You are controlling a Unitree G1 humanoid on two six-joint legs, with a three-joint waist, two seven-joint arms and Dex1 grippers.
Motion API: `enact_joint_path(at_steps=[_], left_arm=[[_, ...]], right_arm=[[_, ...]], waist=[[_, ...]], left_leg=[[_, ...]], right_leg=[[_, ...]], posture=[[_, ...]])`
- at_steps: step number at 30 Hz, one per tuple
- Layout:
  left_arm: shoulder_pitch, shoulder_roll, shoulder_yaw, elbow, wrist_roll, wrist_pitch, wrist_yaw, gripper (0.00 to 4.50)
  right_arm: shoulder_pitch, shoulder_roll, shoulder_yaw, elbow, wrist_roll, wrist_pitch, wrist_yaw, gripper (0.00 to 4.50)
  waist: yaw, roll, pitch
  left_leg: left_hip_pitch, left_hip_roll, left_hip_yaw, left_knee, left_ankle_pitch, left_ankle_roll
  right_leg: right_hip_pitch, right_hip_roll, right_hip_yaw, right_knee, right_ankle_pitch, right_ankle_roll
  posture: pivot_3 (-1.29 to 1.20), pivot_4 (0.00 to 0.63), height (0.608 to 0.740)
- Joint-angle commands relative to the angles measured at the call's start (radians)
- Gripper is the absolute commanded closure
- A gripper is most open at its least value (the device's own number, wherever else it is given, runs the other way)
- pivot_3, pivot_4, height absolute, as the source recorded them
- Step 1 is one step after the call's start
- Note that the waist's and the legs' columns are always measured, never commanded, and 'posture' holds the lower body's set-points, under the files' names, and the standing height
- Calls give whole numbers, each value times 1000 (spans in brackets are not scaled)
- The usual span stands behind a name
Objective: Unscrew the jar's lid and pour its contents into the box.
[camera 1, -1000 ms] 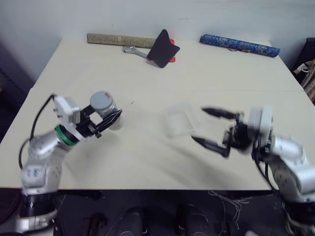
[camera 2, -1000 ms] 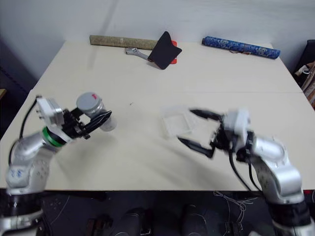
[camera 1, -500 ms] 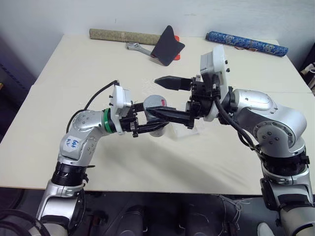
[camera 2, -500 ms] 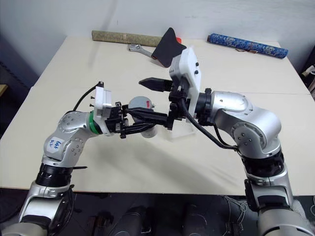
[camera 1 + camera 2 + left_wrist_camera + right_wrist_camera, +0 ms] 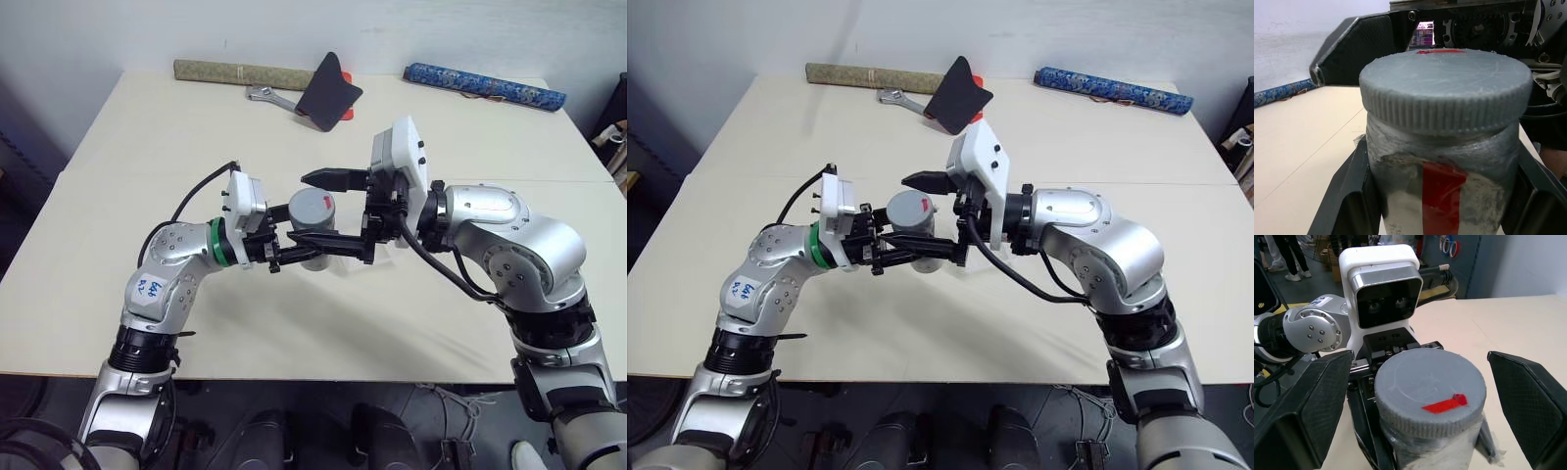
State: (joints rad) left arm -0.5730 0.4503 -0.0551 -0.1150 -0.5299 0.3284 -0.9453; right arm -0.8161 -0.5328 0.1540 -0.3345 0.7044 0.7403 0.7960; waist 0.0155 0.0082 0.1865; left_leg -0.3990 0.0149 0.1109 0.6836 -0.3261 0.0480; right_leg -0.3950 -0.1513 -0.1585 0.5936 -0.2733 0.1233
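My left gripper (image 5: pixel 297 247) is shut on the silvery-grey jar (image 5: pixel 313 235), holding it upright above the middle of the table. Its red-and-white label (image 5: pixel 1442 188) faces the left wrist camera, with a black finger (image 5: pixel 1347 196) on each side. The grey lid (image 5: pixel 1430 387) with its red mark sits on the jar. My right gripper (image 5: pixel 325 210) is open, pointing at the left one. Its fingers (image 5: pixel 1308 406) stand on either side of the lid, apart from it. The box is partly hidden behind my right hand, and the contents are hidden inside the jar.
Along the table's far edge lie an olive rolled mat (image 5: pixel 240 72), a metal wrench (image 5: pixel 269 98), a black flat piece over something red (image 5: pixel 328 93) and a blue patterned roll (image 5: pixel 485 86). The cream table (image 5: pixel 147 147) is bare to the left and right.
Both arms have swung in from the sides to the middle. The left one brought the jar with it, and the open right gripper now straddles the lid.
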Motion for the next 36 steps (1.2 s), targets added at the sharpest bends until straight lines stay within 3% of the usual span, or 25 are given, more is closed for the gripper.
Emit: enact_joint_path(at_steps=[1,3,7,10,13,18,22,25,31,36], left_arm=[[5,-4,13,-49,3,-14,9,2105],[7,-5,11,-50,6,-17,10,2105],[4,-12,12,-46,12,-28,9,2105],[-2,-3,6,-36,15,-43,-30,2105],[-22,14,-1,-16,-13,-65,-140,2105],[-50,28,-16,-12,-68,-53,-301,2105],[-59,20,-18,-18,-79,-33,-320,2105],[-54,3,-6,-20,-79,-32,-287,2105],[-29,-28,38,-5,-60,-9,-159,2105],[-39,-51,17,25,-12,-13,-82,2105]], right_arm=[[3,19,-29,-7,-4,-25,8,185],[6,25,-35,-8,3,-18,10,582],[13,23,-38,0,-3,-22,26,1930],[9,20,-51,13,19,-43,93,1971],[-4,-27,-41,27,57,-76,295,1971],[-48,-78,-6,100,8,-150,497,1971],[-81,-61,-14,151,-11,-184,535,1971],[-79,-29,-60,153,11,-161,453,1971],[-36,10,-165,73,80,-112,285,39],[-2,23,-168,0,85,-84,186,39]], waist=[[0,0,0],[-1,0,0],[-1,0,0],[-1,0,0],[1,0,0],[-4,0,0],[-15,0,0],[-17,0,0],[-14,0,0],[-15,0,0]], left_leg=[[0,0,0,0,0,0],[0,0,0,0,0,0],[0,0,0,0,0,0],[0,0,0,0,0,0],[0,0,0,0,0,0],[0,0,1,0,0,0],[0,0,1,1,1,0],[1,0,0,1,1,0],[1,1,0,1,1,-1],[1,0,-1,1,1,0]], right_leg=[[0,0,0,0,0,0],[0,0,0,0,0,0],[0,0,0,0,0,0],[0,0,0,0,0,0],[0,0,0,0,0,0],[0,1,0,0,0,0],[0,1,0,0,0,0],[0,1,0,1,0,0],[0,0,0,2,0,0],[1,0,0,2,0,0]], posture=[[0,150,740],[0,150,740],[0,150,740],[0,150,740],[0,150,740],[0,150,740],[0,150,740],[0,150,740],[0,150,740],[0,150,740]])
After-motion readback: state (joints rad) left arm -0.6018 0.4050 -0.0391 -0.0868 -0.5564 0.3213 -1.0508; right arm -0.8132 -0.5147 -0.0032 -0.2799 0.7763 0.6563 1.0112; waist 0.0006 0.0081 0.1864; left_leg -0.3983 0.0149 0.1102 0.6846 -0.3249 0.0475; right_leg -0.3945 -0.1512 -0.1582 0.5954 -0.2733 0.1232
